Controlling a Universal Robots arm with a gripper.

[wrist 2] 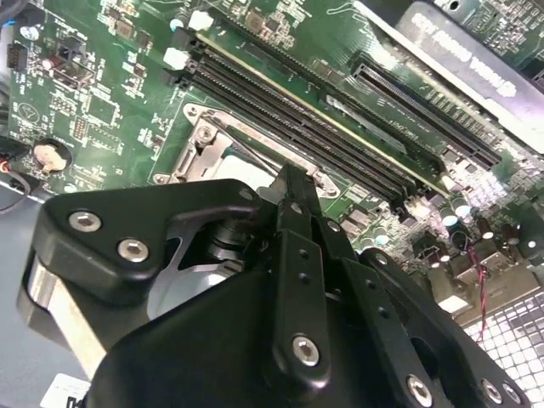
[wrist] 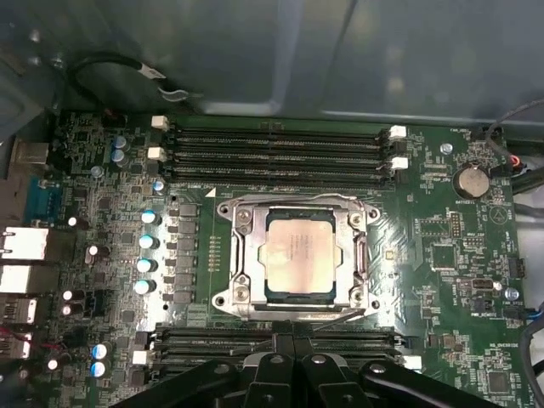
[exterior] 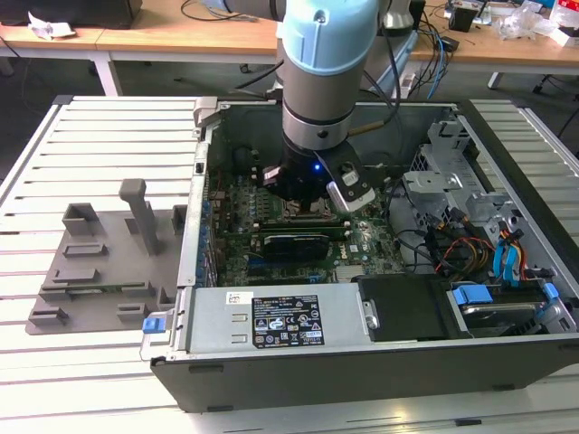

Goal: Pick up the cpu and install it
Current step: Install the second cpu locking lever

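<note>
The claw [wrist: 293,374] is hovering just over the motherboard with fingers pressed together and holding nothing, the cpu [wrist: 299,254] sitting seated in the socket frame [wrist: 297,255] just ahead, so the install step looks nearly done.

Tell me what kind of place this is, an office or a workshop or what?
Most likely a robotics lab or test workshop. An open computer case lies on a slatted metal table, a robot arm reaches over its motherboard, and wooden desks strewn with cables stand behind.
</note>
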